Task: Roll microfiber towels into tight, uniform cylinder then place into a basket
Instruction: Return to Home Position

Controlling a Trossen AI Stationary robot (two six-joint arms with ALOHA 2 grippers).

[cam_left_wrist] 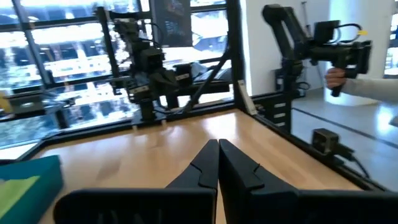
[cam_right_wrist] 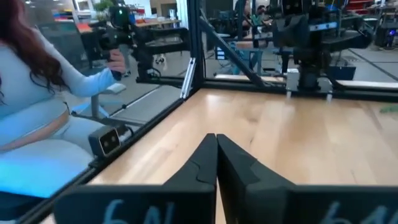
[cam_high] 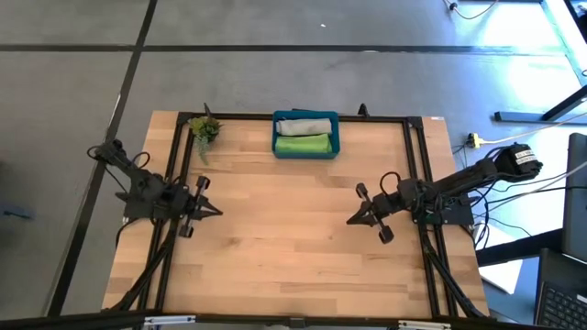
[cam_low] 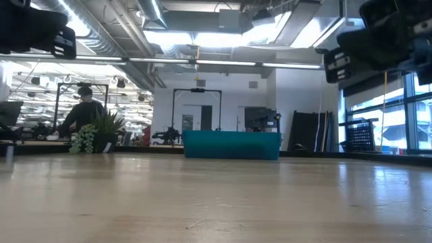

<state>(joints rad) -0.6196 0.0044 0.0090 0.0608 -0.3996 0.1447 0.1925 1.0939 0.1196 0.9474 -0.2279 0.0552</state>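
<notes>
The teal basket (cam_high: 306, 135) stands at the table's far edge, also seen in the low view (cam_low: 231, 145). Inside it lie two rolled microfiber towels side by side: the light grey one (cam_high: 305, 126) on the far side, the lime green one (cam_high: 304, 145) on the near side. My left gripper (cam_high: 216, 210) hovers shut over the table's left part, pointing right, with nothing between its fingers (cam_left_wrist: 217, 163). My right gripper (cam_high: 351, 220) hovers shut over the right part, pointing left, also holding nothing (cam_right_wrist: 216, 155).
A small green plant sprig (cam_high: 204, 130) stands at the far left corner. Black frame rails (cam_high: 415, 165) run along the table's left, right and far edges. A person sits beyond the table's near side (cam_right_wrist: 37, 99), a hand on a controller (cam_left_wrist: 339, 74). Bare wood lies between the grippers.
</notes>
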